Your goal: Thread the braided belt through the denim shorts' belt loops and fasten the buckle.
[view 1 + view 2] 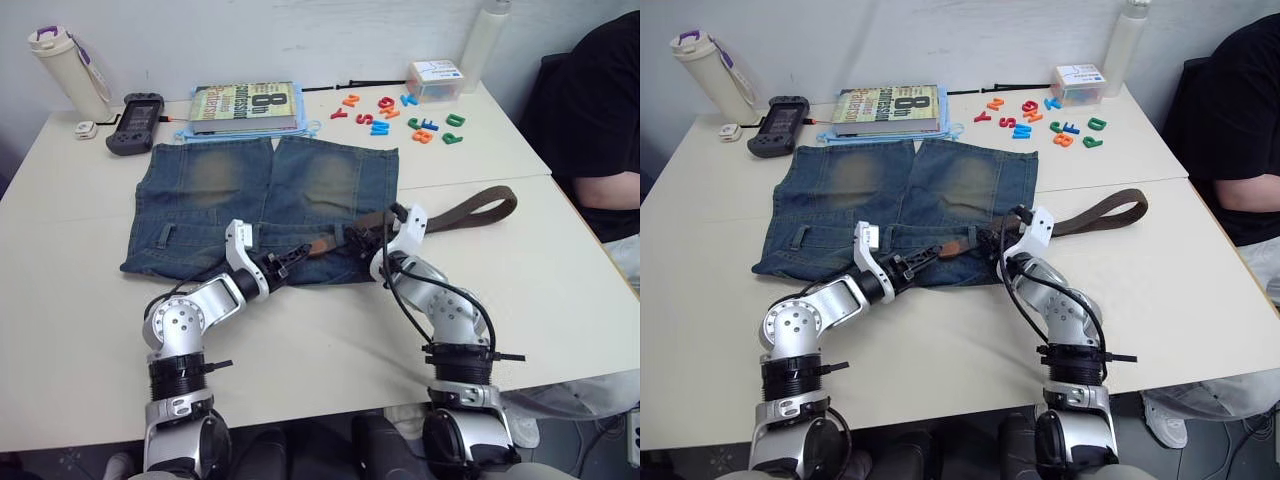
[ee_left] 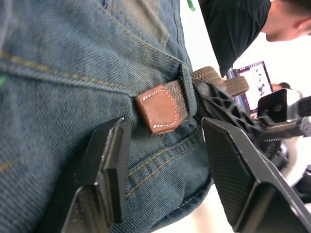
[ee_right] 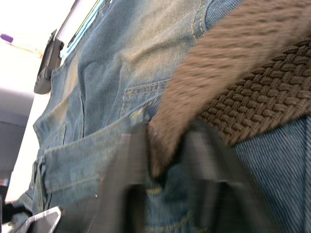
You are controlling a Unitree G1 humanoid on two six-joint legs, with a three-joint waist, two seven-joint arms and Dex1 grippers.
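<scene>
Braided belt [image 1: 470,210] lies partly threaded along the waistband of the denim shorts [image 1: 265,205], which are spread flat on the white table [image 1: 80,300] with the waistband toward me. Its free length loops out past the shorts' right edge onto bare tabletop. I see its tan leather tip [image 2: 159,109] poking out from under a belt loop [image 2: 187,92] near the waist centre.

My left gripper [image 2: 165,160] sits partly open, its two fingers to either side of the tip without touching it. My right gripper [image 3: 167,165] is pinched on the belt; the strap passes between its fingers, though that view is blurred, so I judge the grip as probable.

Beyond the shorts sit a book [image 1: 245,106], a black handheld controller [image 1: 135,122], a bottle [image 1: 68,68] and scattered coloured letters [image 1: 400,115]. A person in black [image 1: 600,120] sits at the table's right.
</scene>
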